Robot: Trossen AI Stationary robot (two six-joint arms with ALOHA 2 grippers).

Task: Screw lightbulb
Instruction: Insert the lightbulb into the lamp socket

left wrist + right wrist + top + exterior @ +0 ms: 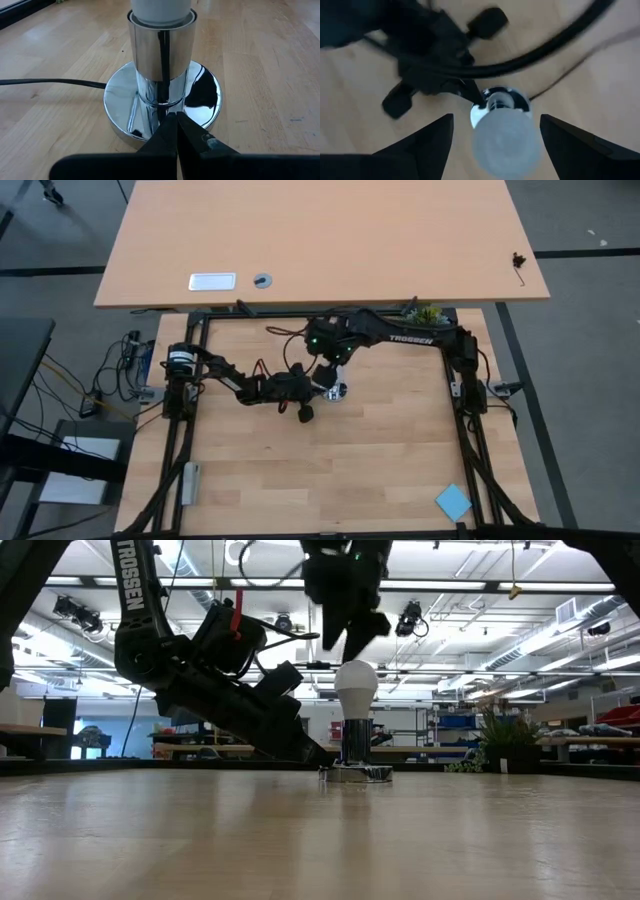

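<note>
On the table (380,480): a light wooden top inside a black frame; the work happens near its far edge, about the middle, where both arms can reach.
Right arm: it comes from the far right corner and bends over the socket, so its gripper can come at the bulb from above.
Left arm: it comes from the far left and lies low along the wood, pointing right toward the socket base.
Socket base (162,100): a shiny round foot with a short upright tube; it stands flat on the table and a black cord (50,82) leaves it to one side. It is light, I think, so it could turn or slide when the bulb is twisted.
Right gripper (492,135): it hangs straight above the bulb, fingers spread wide, one on each side and not touching the glass. This looks like the position between two turns of screwing.
Left gripper (176,132): the fingers are pressed together with no gap, and the tips sit at the near edge of the base foot. My judgement is that it pins the base so it does not rotate.
Lightbulb (356,687): white, upright, its screw end already inside the tube. How deep it is screwed, I cannot tell.
</note>
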